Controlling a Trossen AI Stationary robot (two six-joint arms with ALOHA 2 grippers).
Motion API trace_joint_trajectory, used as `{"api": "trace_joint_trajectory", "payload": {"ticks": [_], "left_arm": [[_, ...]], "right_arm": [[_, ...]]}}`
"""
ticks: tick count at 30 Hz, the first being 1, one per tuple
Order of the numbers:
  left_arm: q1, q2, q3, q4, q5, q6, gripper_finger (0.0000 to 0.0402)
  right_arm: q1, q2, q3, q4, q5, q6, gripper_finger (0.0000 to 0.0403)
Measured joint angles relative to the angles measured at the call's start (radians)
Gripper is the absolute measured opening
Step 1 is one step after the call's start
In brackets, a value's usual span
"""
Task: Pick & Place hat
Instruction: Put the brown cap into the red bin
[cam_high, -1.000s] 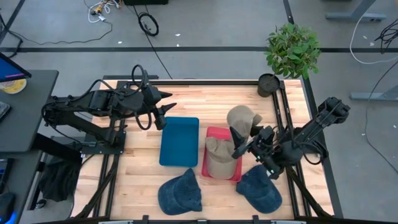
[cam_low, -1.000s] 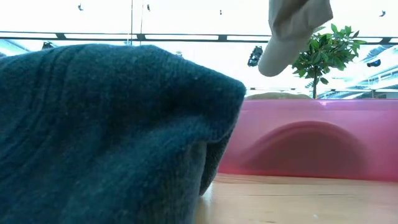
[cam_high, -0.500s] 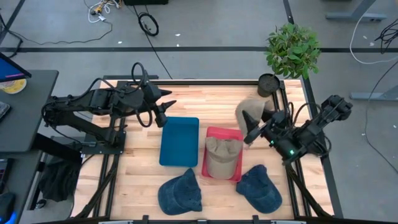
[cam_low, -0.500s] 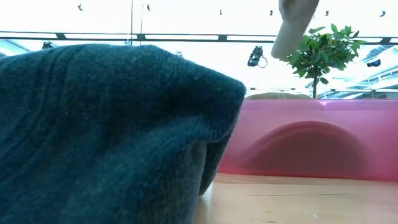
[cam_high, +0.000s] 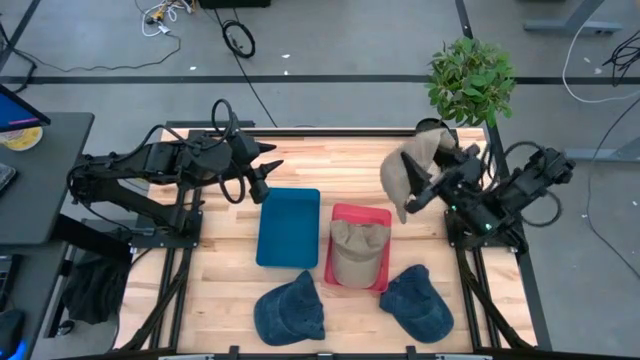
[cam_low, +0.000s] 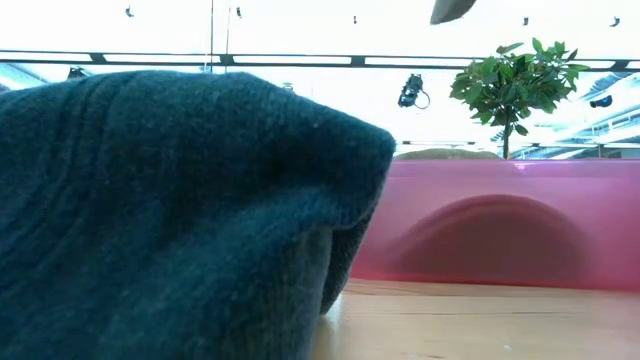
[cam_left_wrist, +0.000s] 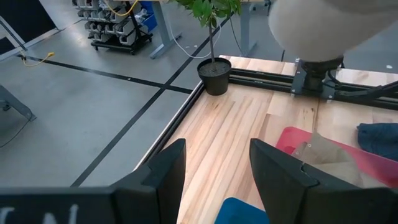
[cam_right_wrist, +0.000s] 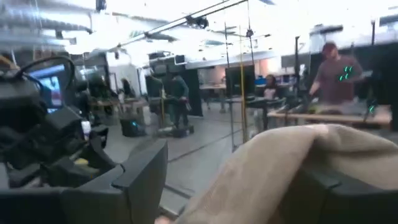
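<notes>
Spread across the wooden surface (cam_high: 350, 160): a blue tray (cam_high: 288, 227) lying bare at centre-left, a red tray (cam_high: 377, 215) beside it holding one tan cap (cam_high: 358, 250), and two dark blue caps (cam_high: 290, 308) at the near edge. Held well above the far right corner, near the potted plant (cam_high: 470, 80), by the right gripper (cam_high: 421, 192), jaw open, with the fabric hung over one finger: a second tan hat (cam_high: 408, 170), likely to slip free, or snag the plant, if swung. Parked open-fingered at far left: the left gripper (cam_high: 262, 172).
</notes>
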Motion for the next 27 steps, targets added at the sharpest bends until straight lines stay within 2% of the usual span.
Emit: {"api": "trace_joint_trajectory", "payload": {"ticks": [1, 4, 6, 8, 12, 15, 21, 27], "left_arm": [[0.0, 0.0, 0.0, 0.0, 0.0, 0.0, 0.0181], [0.0, 0.0, 0.0, 0.0, 0.0, 0.002, 0.0181], [0.0, 0.0, 0.0, 0.0, 0.0, 0.003, 0.0181], [0.0, 0.0, 0.0, 0.0, 0.0, 0.009, 0.0181], [0.0, 0.0, 0.0, 0.0, 0.0, 0.018, 0.0181], [0.0, 0.0, 0.0, -0.001, 0.0, 0.019, 0.0181], [0.0, 0.0, 0.0, -0.002, 0.0, 0.019, 0.0181], [0.0, 0.0, 0.0, -0.002, 0.0, 0.021, 0.0181]], "right_arm": [[-0.012, -0.002, 0.042, -0.096, -0.018, 0.032, 0.026], [-0.052, -0.007, 0.202, -0.359, -0.187, 0.138, 0.026], [-0.081, 0.0, 0.326, -0.555, -0.251, 0.186, 0.026], [-0.107, 0.014, 0.437, -0.809, -0.246, 0.251, 0.026], [-0.139, 0.054, 0.591, -1.313, -0.262, 0.534, 0.026], [-0.146, 0.094, 0.639, -1.553, -0.312, 0.702, 0.026], [-0.166, 0.186, 0.644, -1.792, -0.387, 0.849, 0.026], [-0.241, 0.236, 0.644, -1.86, -0.502, 0.96, 0.026]]}}
